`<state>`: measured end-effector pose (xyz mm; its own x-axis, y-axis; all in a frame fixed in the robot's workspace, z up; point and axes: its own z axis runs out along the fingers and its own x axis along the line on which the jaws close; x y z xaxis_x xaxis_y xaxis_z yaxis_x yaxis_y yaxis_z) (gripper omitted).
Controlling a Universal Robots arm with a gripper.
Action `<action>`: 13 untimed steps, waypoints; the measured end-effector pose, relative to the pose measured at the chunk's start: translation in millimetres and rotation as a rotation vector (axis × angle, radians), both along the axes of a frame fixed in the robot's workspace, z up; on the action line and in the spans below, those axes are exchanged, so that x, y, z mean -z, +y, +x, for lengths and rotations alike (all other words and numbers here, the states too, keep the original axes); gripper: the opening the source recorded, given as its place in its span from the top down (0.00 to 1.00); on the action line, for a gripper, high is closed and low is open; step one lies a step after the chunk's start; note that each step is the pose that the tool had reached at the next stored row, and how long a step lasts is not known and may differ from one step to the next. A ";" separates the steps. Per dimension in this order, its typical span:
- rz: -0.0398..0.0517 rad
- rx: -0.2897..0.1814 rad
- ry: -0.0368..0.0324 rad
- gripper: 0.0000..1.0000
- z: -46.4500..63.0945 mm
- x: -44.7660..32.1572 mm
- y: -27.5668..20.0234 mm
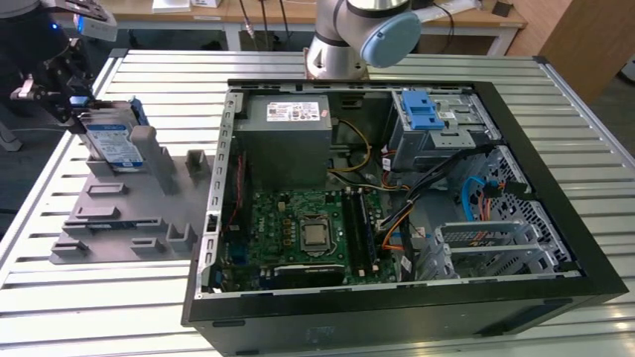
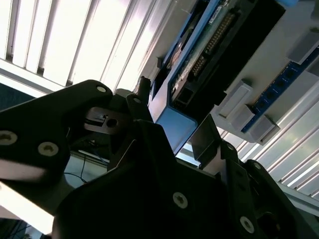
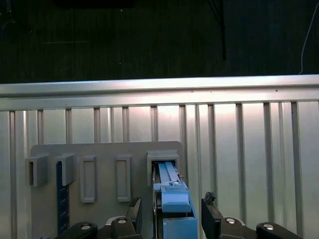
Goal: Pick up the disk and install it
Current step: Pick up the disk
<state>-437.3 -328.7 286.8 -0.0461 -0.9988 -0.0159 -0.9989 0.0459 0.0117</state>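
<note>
Exterior view: the flat silver metal disk (image 1: 111, 145), blue-and-white labelled and blue-framed, stands on edge in a slot of the grey plastic holder (image 1: 129, 208). The holder lies on the slatted aluminium worktop (image 1: 100, 312), just beside the open black computer case (image 1: 397, 305). The black gripper (image 1: 70, 111) hangs at the disk's upper edge

Second wrist view: the frame's blue end sits between the jaws

First wrist view: the jaws stand wide, one either side of the disk, gaps showing, holding nothing. The pick-up looks to be in hand; a sound grip calls for pads square on both flat faces
</note>
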 end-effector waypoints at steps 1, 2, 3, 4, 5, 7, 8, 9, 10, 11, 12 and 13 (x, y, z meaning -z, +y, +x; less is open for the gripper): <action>-0.0001 0.000 0.0002 0.43 0.0 0.2 0.0; -0.0001 0.000 0.0003 0.43 0.0 0.2 0.0; -0.0002 0.000 0.0000 0.43 0.0 0.2 0.0; -0.0002 0.000 -0.0004 0.49 -0.1 -0.2 0.0; 0.0000 0.000 -0.0008 0.49 -0.1 -1.0 0.0; -0.0001 0.000 -0.0007 0.49 -0.1 -4.0 0.0; -0.0002 0.000 -0.0010 0.49 0.0 -4.3 0.0; -0.0010 0.000 -0.0012 0.49 0.0 -4.2 0.0; -0.0017 0.000 -0.0012 0.49 -0.1 -4.3 0.0; -0.0022 0.000 -0.0010 0.49 -0.1 -4.3 0.0; -0.0023 0.000 -0.0009 0.49 0.0 -3.7 0.0; -0.0024 0.000 -0.0009 0.49 0.0 -2.7 0.0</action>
